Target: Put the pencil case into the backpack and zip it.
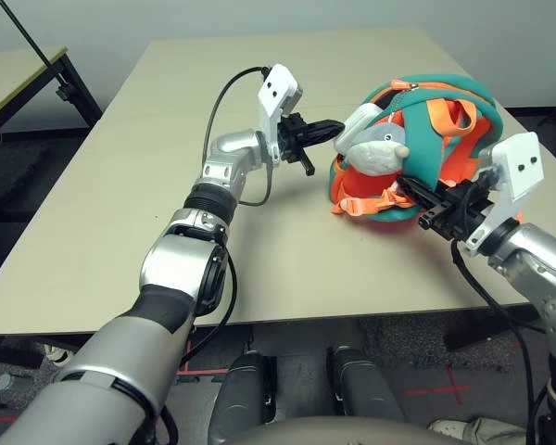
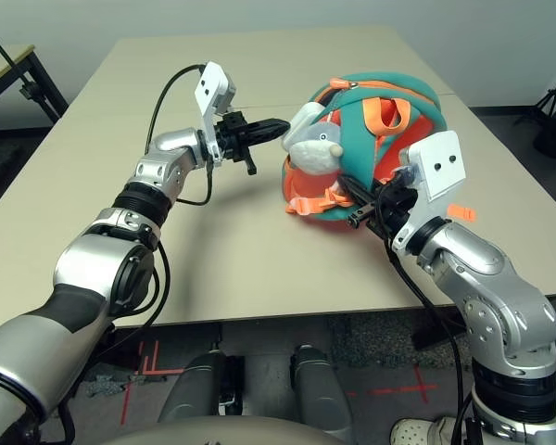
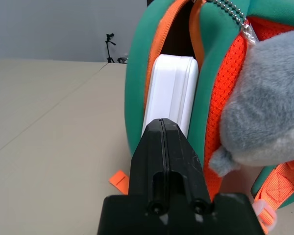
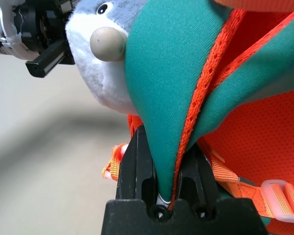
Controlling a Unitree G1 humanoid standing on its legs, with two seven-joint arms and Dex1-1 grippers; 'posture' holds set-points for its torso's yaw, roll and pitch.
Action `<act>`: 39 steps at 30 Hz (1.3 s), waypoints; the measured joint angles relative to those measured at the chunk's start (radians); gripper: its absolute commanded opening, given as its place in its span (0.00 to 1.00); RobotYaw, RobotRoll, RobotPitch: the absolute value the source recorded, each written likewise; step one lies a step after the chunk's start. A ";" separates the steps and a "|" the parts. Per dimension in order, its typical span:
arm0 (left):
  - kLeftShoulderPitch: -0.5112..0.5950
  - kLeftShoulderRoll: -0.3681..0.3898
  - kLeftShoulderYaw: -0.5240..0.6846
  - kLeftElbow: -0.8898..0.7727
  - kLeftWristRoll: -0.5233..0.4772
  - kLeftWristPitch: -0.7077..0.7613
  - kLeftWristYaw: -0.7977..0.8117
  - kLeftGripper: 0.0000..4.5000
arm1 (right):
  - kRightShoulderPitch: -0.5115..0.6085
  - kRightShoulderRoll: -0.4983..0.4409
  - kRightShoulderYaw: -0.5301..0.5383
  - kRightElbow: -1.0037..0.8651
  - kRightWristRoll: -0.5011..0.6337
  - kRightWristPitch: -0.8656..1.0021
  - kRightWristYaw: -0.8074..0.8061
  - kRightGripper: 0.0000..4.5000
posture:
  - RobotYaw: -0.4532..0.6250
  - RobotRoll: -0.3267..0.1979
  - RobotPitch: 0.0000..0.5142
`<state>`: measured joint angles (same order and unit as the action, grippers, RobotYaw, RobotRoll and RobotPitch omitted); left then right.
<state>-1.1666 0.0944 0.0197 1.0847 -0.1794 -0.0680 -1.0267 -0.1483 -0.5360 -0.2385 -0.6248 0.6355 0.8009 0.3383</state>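
Left eye view looks down over a beige table (image 1: 120, 185), where an orange and teal backpack (image 1: 463, 120) sits toward the far right part of the top, well in from the front edge. A grey-white plush toy (image 1: 375, 146) hangs on the side of the backpack facing the left arm, and orange straps (image 1: 366, 202) spill onto the table below it.

The left gripper (image 1: 326, 130) reaches across from the left, its black fingers pressed together with no gap showing, the tip just beside the plush toy at the backpack's opening. In the left wrist view the white pencil case (image 3: 170, 93) stands on edge inside that opening, between the teal rim on one side and a teal panel on the other. The joined fingertips are right at the near end of the case; whether they touch it cannot be told.

The right gripper (image 1: 424, 199) comes in from the right front, at the lower front of the backpack. The right wrist view shows its two fingers (image 4: 137, 166) clamped on a fold of the backpack's teal fabric with an orange zip tape running along it, the plush toy's face close above.
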 measured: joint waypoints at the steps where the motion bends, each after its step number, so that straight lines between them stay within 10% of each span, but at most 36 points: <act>1: -0.003 -0.013 0.000 0.011 0.001 -0.003 0.006 0.00 | 0.000 0.001 0.000 0.000 0.000 0.000 -0.001 0.03 | 0.25 0.62 0.10; 19: -0.039 -0.078 0.002 0.116 0.085 -0.093 0.126 0.00 | 0.001 -0.002 -0.007 -0.004 0.002 0.004 -0.002 0.03 | 0.25 0.62 0.11; 32: -0.067 0.109 0.076 -0.318 -0.104 0.157 -0.161 0.99 | -0.016 -0.002 0.007 0.005 -0.001 0.003 0.003 0.03 | 0.30 0.62 0.12; 39: 0.085 0.125 -0.096 -0.606 -0.126 0.312 -0.280 1.00 | -0.041 -0.003 0.028 0.036 -0.014 -0.002 0.018 0.03 | 0.30 0.62 0.11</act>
<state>-1.0814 0.2197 -0.0763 0.4791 -0.3049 0.2439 -1.3069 -0.1894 -0.5385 -0.2103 -0.5885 0.6216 0.7987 0.3567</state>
